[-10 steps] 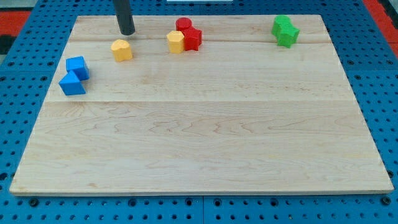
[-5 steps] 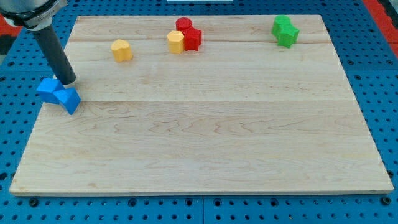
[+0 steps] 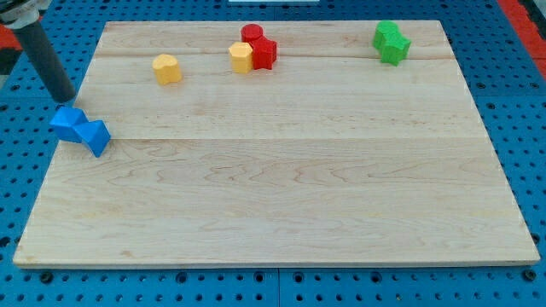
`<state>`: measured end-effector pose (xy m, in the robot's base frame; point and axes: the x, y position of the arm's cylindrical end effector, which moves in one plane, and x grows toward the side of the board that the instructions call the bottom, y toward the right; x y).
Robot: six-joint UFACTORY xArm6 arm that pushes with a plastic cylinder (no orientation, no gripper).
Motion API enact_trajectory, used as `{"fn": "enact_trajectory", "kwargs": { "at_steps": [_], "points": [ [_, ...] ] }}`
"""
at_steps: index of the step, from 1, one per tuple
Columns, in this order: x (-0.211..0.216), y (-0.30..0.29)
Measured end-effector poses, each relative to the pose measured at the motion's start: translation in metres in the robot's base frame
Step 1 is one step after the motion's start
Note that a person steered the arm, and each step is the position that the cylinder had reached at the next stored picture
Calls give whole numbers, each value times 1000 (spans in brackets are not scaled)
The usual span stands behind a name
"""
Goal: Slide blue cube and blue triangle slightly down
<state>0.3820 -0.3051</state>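
Tabletop [image 3: 281, 188]: pale wooden board, visible grain running across the view, faint seams between planks, lying on a blue perforated base [image 3: 529, 128] with regular rows of holes; a strip of red shows at the view's top corners. No fingers on this rig, so there is no spread or pinch to record; the arm ends in a dark, smooth cylindrical rod entering from the view's top left and slanting down to my tip [image 3: 65, 100]. My tip sits at the board's left edge, just above the blue pair and apparently clear of it, though the gap is small. Blue cube [image 3: 67, 121]: at the far left edge of the board, partly overhanging it, matte solid colour. Blue triangle [image 3: 95, 136]: touching the cube on its lower right side, wedge-like with a sharp lower corner. Further right, near the view's top: a yellow block [image 3: 167, 68], chunky and faceted, standing alone. Then a cluster of three touching blocks: a second yellow block [image 3: 241, 57], a red cylinder [image 3: 252, 35] behind it, a red block [image 3: 264, 53] with notched, star-like edges. Far right, near the top edge: two green blocks [image 3: 391, 41] pressed together, the back one round like a cylinder, the front one star-like.
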Motion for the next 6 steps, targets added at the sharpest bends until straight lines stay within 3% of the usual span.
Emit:
{"fn": "enact_trajectory", "kwargs": {
  "at_steps": [2,3,6],
  "points": [
    [96,0],
    [107,17],
    [84,3]
  ]
}}
